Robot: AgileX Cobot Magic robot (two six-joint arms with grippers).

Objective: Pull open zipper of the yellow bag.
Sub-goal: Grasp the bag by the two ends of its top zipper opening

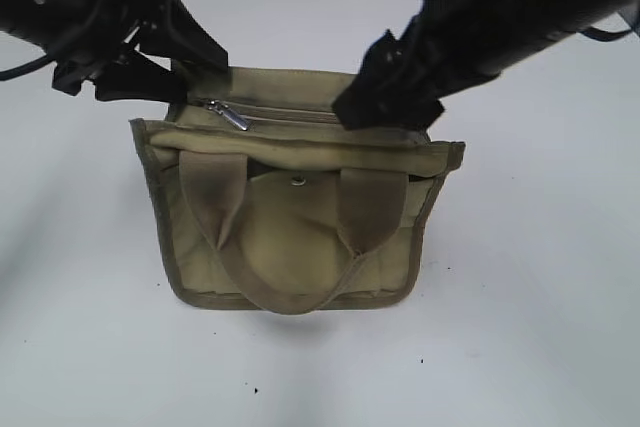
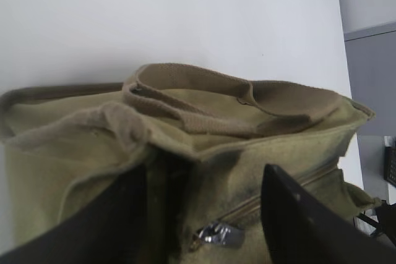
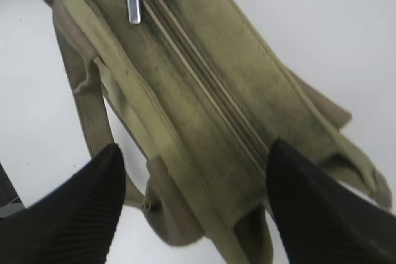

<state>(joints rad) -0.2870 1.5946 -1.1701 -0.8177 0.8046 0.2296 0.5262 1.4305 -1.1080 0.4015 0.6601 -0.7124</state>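
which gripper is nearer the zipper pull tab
Left. The left gripper sits at the bag's left end, its open fingers straddling the pull tab. The right gripper is at the zipper's far end, well away from the tab.

Lab bench, plain white tabletop (image 1: 540, 347), robot arms

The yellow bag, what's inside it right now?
Cannot be seen. The zipper looks closed along the yellow bag, its silver pull tab at the left end, so the canvas covers the inside. Only the canvas front shows behind the front handles.
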